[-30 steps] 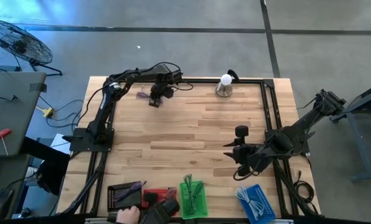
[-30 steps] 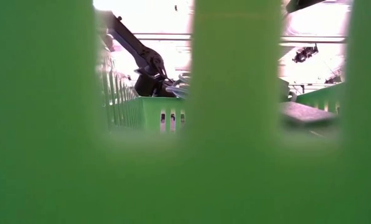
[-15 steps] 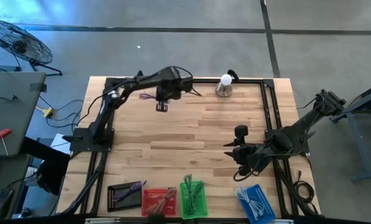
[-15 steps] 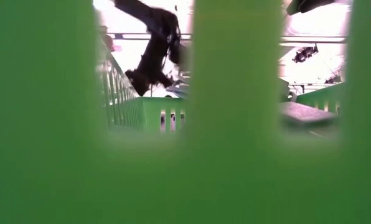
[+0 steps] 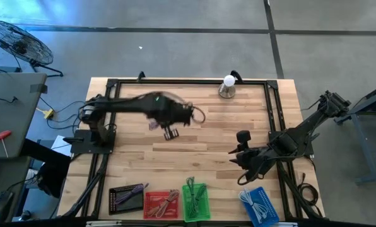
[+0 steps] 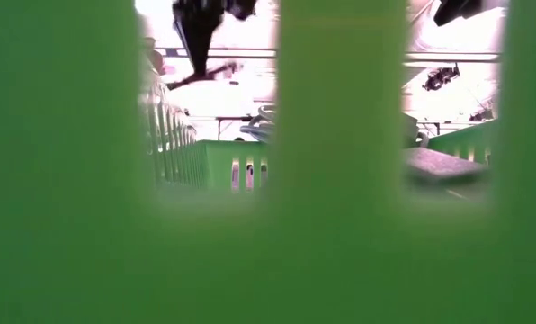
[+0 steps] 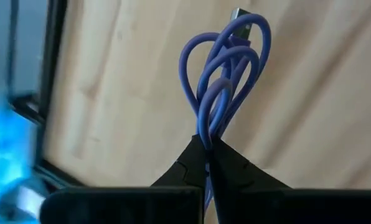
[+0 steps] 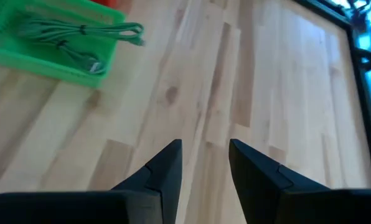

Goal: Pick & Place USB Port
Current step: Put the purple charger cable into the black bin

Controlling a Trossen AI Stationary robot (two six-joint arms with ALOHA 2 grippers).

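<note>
My left gripper hovers over the middle of the table, shut on a coiled purple USB cable. The cable's metal plug sticks out at the end farthest from the fingers. In the low view the left arm shows high up, behind green slats. My right gripper is open and holds nothing. It waits above bare wood near the table's right side. A black tray at the near edge holds more purple cables. My left gripper pinches the purple cable's coil at one end of the bundle, with several loops together between the two fingers. It holds from above. The coil is lifted clear of the table and reaches out past the fingertips, plug end outermost.
Red, green and blue baskets of cables stand beside the black tray along the near edge. A white-bulbed lamp stands at the far edge. A black frame borders the wood. The green basket's wall blocks most of the low view.
My left arm has swung from the table's far-left corner toward the middle and the near side, carrying the purple cable off the table. It has risen in the low view. A person's hand at the near edge has withdrawn.
</note>
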